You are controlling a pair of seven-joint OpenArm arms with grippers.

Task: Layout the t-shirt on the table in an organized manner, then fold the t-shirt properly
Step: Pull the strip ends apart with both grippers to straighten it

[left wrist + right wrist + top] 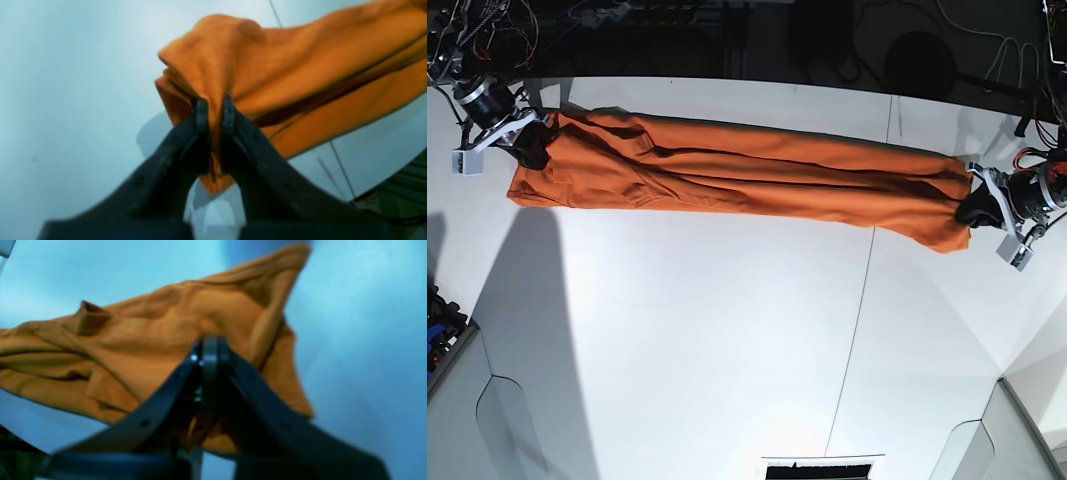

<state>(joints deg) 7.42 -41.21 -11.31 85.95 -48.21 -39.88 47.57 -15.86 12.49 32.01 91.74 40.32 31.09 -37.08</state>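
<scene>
Jaws on the left arm [215, 110] pinch a gathered fold of the orange shirt [777, 180]; those on the right arm [211, 350] are pressed together at its other end, though whether cloth is caught is unclear. The shirt lies in a long strip across the counter [697, 340], probably gripped endwise for straightening.

the base view looks down from above over the desk [717, 340], taking in both arms, 1 at each side, from farther off than the other 2 views. the left wrist view looks down past its end effector [215, 116] at 1 end of the orange t-shirt [283, 63], close up. the right wrist view does likewise at the other end. all 3 views share the t-shirt and desk.
</scene>
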